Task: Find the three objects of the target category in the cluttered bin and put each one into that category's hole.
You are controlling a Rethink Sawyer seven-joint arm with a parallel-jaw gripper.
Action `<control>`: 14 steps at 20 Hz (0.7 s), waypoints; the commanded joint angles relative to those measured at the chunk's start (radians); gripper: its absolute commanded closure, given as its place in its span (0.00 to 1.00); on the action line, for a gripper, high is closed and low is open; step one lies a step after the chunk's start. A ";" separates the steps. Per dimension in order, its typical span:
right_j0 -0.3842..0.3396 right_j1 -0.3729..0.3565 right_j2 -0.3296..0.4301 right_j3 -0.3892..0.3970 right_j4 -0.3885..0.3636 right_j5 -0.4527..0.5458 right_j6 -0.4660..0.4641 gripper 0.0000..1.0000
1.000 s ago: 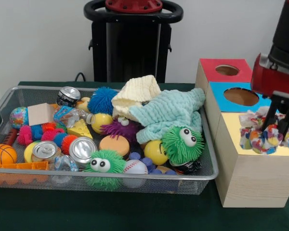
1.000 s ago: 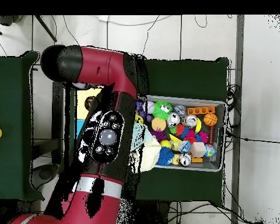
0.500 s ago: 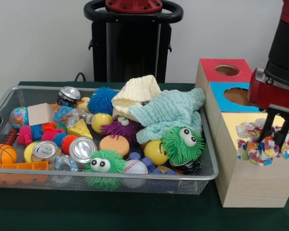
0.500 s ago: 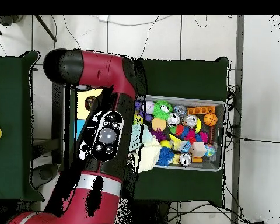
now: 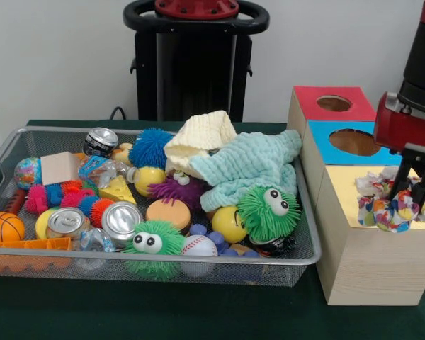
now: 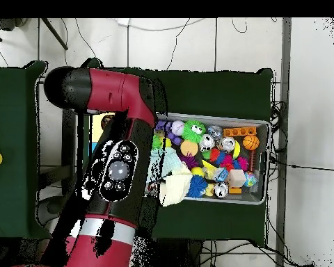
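My gripper (image 5: 409,196) hangs at the far right of the front view, shut on a bunched, multicoloured patterned cloth (image 5: 384,212). The cloth dangles just over the yellow top (image 5: 343,190) of the nearest wooden box; the hole in that top shows only from overhead. Behind it are a blue top with a round hole (image 5: 354,142) and a red top with a round hole (image 5: 333,103). In the wire bin (image 5: 308,255), a cream knitted cloth (image 5: 198,134) and a mint towel (image 5: 248,163) lie on the toys. From overhead the red arm (image 6: 117,163) hides the gripper and most of the boxes.
The bin (image 6: 261,198) holds fuzzy green toys (image 5: 269,209), crushed cans (image 5: 120,219), balls, a cheese wedge (image 5: 118,190) and an orange tray (image 5: 25,246). A black stand (image 5: 195,64) rises behind the bin. Green cloth covers the table.
The gripper, still holding the patterned cloth, dipped left and down, then came back right and slightly up over the yellow top. Overhead, the arm swung a little to the left.
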 commanded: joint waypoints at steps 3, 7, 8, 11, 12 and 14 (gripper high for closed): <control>0.009 -0.062 0.083 0.206 0.034 -0.048 0.271 1.00; 0.000 -0.061 0.099 0.236 0.039 -0.079 0.258 1.00; -0.002 -0.069 0.109 0.262 0.042 -0.096 0.250 1.00; -0.002 -0.078 0.124 0.299 0.051 -0.131 0.239 1.00; -0.002 -0.084 0.127 0.314 0.054 -0.142 0.233 1.00; -0.002 -0.098 0.131 0.350 0.055 -0.161 0.221 1.00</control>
